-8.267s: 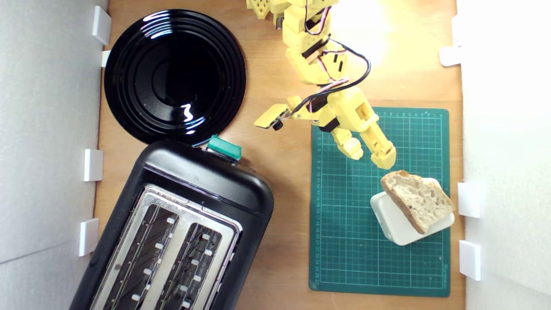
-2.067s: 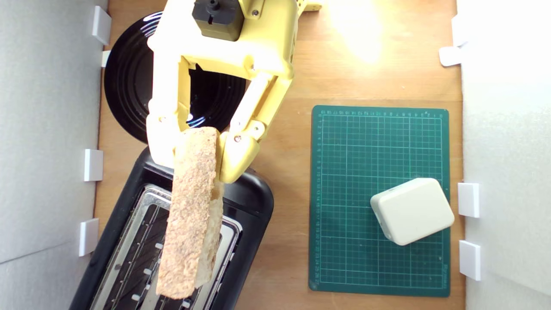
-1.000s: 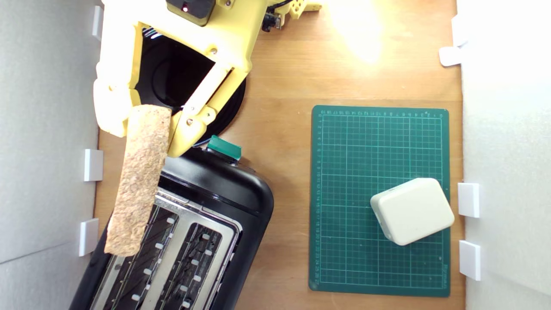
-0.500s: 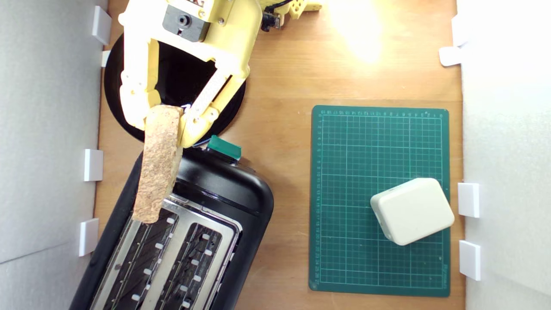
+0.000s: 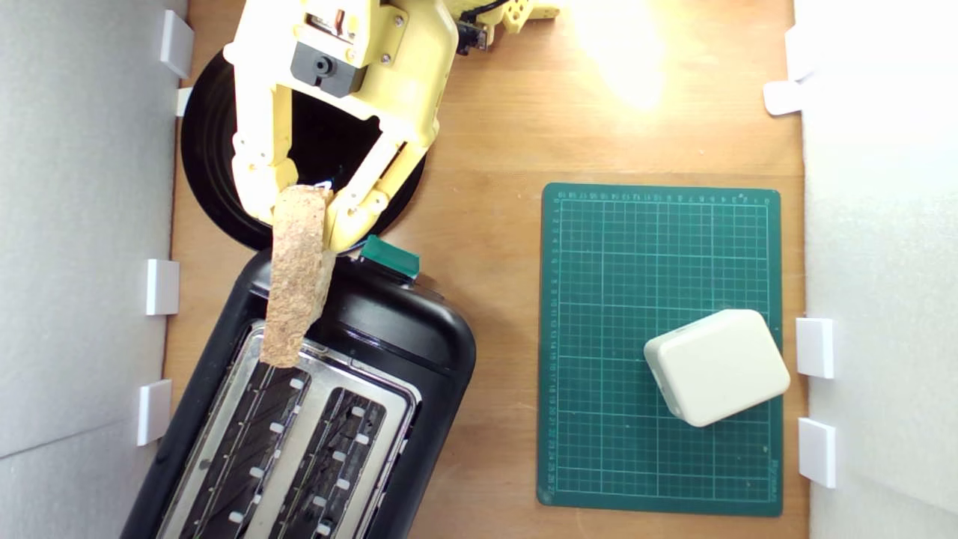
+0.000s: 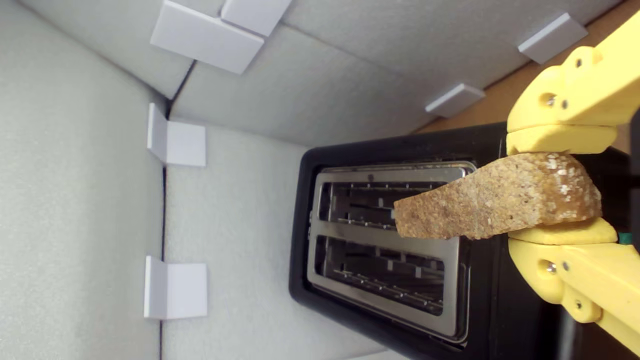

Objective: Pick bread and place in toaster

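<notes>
One yellow printed gripper point(image 5: 303, 217), clenched on one end of thick slice of rustic bread with brown floury crust point(image 5: 297, 281); slice pinched between both yellow fingertips point(image 6: 562, 140), held edge-on, crust facing the exterior camera. Free end of bread reaching away from gripper, raised over near end of silver top plate of large black plastic two-slot toaster point(image 5: 389, 314); not in either slot, tip lying over the upper slot in wrist view. Green lever knob point(image 5: 389, 256) on toaster end wall, just beside gripper, toward the exterior view's right. Round glossy black plate point(image 5: 206, 150) directly beneath gripper body, partly hidden by it, rim near toaster end. Wooden tabletop point(image 5: 486, 150) under all. Green gridded cutting mat point(image 5: 658, 239) well apart from gripper, toward the exterior view's right. White rounded rectangular block point(image 5: 717, 367) on mat, farthest from gripper. White foam walls with white corner brackets point(image 5: 162, 286) along both sides.
</notes>
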Available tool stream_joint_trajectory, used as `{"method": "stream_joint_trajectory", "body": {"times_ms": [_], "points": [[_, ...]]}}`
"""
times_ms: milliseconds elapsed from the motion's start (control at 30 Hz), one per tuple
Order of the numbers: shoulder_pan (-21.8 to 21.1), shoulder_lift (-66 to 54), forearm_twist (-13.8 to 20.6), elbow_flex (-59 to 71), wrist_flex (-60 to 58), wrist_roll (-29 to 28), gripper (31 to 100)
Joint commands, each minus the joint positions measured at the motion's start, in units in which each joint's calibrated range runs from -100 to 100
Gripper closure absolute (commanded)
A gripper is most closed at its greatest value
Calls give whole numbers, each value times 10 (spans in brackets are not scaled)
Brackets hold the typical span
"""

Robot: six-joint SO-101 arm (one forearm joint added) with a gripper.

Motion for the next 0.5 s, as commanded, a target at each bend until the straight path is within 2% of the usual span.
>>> {"method": "stream_joint_trajectory", "body": {"times_ms": [0, 467], "points": [[7, 12, -6, -64, 1, -2, 729], [5, 50, -7, -119, -44, -2, 729]]}}
